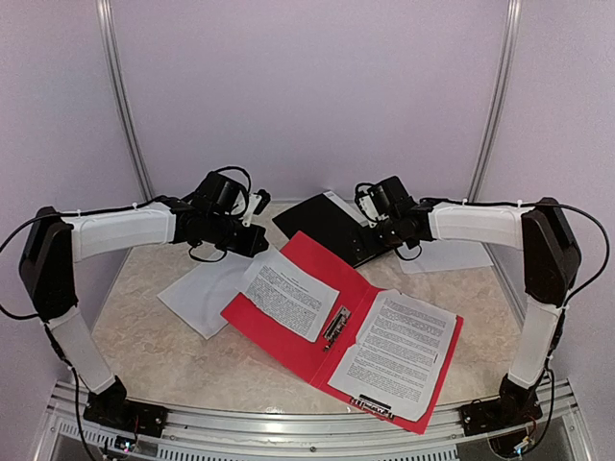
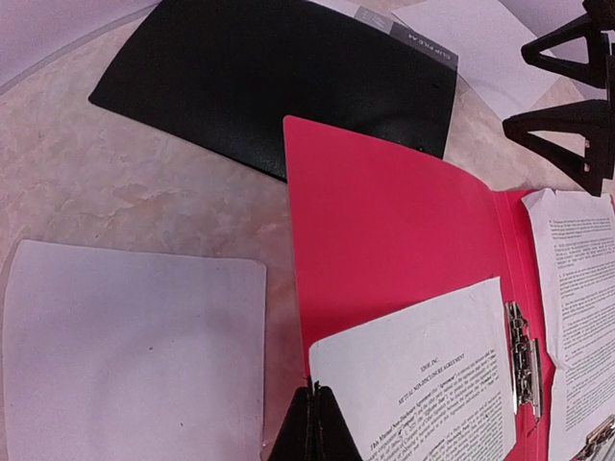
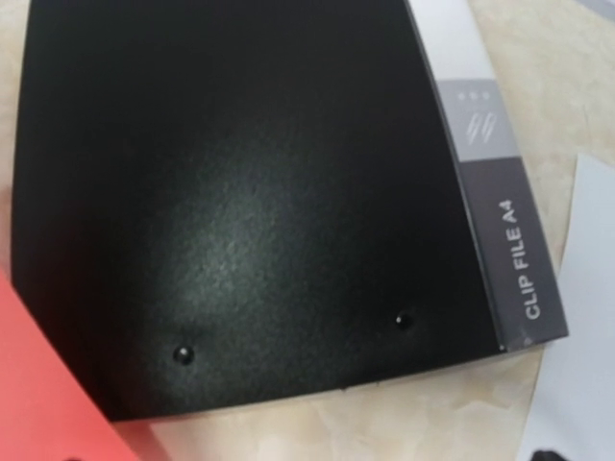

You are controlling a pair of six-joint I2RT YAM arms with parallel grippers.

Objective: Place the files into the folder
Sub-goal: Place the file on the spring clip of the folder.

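**Table contents, seen from above**

- Beige marbled tabletop (image 1: 163,355), with pale walls behind it.
- Red plastic clip folder (image 1: 312,259), lying open at the centre, its spine running diagonally.
- Silver metal clip (image 1: 336,327), on the spine.
- Printed white paper sheet (image 1: 286,293), lying askew on the left cover.
- Second printed white sheet (image 1: 404,351), on the right cover.
- Blank white sheet (image 1: 197,293), on the table just left of the red folder.
- Closed black folder (image 1: 322,226), behind the red one, whose far corner overlaps it.
- Further white sheet (image 1: 452,257), at the right rear, partly hidden.
- Left gripper (image 1: 258,248), at the far corner of the first printed sheet.
- Right gripper (image 1: 370,252), over the black folder's near edge.
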